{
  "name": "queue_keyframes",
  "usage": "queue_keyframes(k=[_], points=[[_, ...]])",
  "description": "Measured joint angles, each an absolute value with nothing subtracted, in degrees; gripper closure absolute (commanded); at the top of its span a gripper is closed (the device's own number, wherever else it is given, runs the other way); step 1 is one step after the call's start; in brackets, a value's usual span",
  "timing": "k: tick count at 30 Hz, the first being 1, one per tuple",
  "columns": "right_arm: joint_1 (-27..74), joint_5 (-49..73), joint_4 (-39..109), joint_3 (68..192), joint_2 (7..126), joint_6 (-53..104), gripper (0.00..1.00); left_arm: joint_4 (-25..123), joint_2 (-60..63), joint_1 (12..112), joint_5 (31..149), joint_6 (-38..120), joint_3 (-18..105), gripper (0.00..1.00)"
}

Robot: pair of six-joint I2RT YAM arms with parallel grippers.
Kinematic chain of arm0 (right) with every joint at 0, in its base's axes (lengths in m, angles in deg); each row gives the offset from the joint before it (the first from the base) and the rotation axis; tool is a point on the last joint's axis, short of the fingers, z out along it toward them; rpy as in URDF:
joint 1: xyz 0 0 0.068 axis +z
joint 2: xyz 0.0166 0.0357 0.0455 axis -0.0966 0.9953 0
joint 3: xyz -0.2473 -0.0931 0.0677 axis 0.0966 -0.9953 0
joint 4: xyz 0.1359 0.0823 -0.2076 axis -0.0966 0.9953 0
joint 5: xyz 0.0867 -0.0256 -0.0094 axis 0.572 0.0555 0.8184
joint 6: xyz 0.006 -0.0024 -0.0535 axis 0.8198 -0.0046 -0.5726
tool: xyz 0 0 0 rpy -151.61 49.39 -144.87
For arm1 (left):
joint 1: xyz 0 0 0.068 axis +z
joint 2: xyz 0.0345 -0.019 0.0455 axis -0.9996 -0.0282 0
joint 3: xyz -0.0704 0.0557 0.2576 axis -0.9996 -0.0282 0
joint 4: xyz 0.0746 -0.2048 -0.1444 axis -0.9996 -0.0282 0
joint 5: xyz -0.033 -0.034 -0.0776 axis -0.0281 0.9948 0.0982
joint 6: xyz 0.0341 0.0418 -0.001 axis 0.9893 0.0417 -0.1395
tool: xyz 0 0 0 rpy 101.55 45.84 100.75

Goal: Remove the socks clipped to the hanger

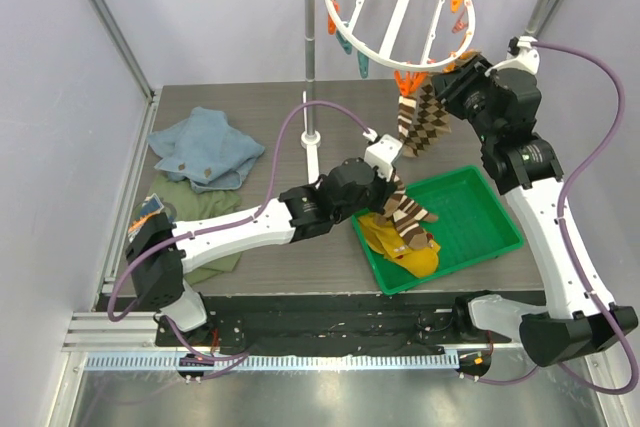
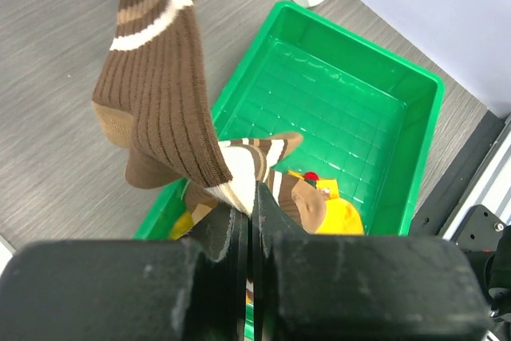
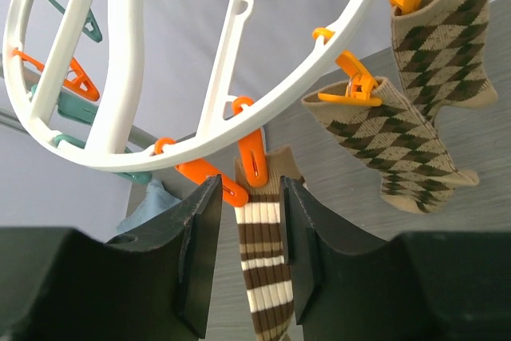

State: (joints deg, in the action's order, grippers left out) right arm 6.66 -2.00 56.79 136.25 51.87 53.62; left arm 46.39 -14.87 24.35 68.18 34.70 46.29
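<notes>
The white round hanger (image 1: 400, 9) hangs at the back right with orange and teal clips. A brown-and-white striped sock (image 1: 407, 123) and diamond-patterned socks (image 1: 432, 119) hang from it. In the right wrist view my right gripper (image 3: 251, 205) is open, its jaws still short of the striped sock (image 3: 259, 277) just below its orange clip (image 3: 254, 161); two diamond socks (image 3: 383, 141) hang to the right of it on the hanger ring (image 3: 120, 157). My left gripper (image 2: 254, 197) is shut on another striped sock (image 2: 160, 109) above the green tray (image 2: 335, 77), where mustard-yellow socks (image 1: 400, 247) lie.
The green tray (image 1: 470, 209) sits at the front right. A blue cloth (image 1: 205, 147) and an olive-green cloth (image 1: 200, 215) lie at the left. The grey metal stand pole (image 1: 310, 77) rises behind the left arm.
</notes>
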Motion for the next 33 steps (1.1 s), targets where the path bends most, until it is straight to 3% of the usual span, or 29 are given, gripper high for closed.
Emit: queue_keyframes(k=[9,17,26,33], points=[[6.66,-0.01,51.98,132.58,53.62,55.50,0.56,47.46,-16.34,23.06,68.23,34.70,46.75,1.00],[6.51,8.38,49.62,131.16,55.04,52.62,0.43,47.61,-16.77,22.82,71.90,34.57,48.04,1.00],[-4.33,25.86,49.47,131.18,52.76,47.57,0.39,42.76,-9.74,26.63,84.27,30.40,45.40,1.00],[-6.80,43.44,39.85,125.82,52.61,49.91,0.26,40.60,-0.27,32.44,90.76,26.64,45.22,1.00]])
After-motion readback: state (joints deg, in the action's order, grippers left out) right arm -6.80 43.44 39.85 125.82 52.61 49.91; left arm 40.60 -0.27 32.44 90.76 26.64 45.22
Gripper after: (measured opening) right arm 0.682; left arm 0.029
